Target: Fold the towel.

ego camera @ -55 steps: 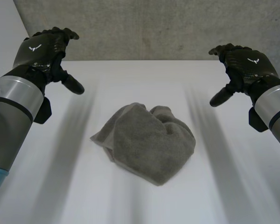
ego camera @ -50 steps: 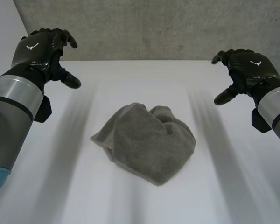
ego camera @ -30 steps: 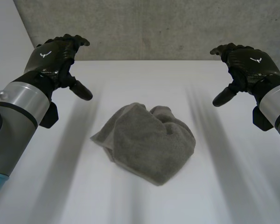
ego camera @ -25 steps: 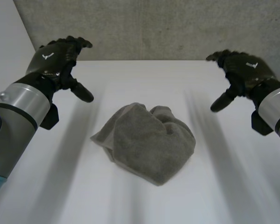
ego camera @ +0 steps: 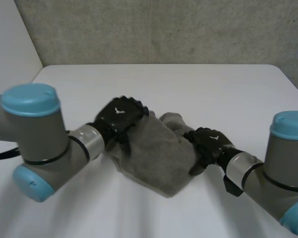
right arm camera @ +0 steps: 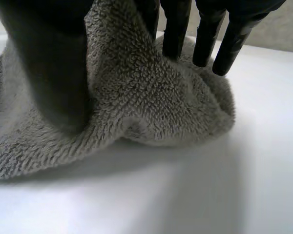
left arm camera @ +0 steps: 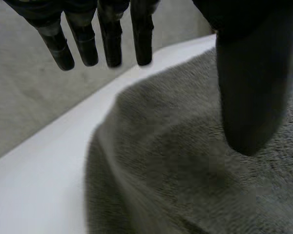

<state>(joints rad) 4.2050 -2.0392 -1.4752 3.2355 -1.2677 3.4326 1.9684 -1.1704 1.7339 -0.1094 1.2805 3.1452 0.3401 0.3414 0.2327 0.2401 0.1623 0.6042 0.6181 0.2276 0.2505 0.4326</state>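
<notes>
Head view | left hand [ego camera: 120,115] spread over towel [ego camera: 156,153] left edge | right hand [ego camera: 207,143] pinching right edge

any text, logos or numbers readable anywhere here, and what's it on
No words, numbers or labels can be read.
left hand: a small white emblem, wing-shaped, on its back; no letters.
right hand: the same mark on its back; no letters.
towel: plain grey, unmarked.
</notes>
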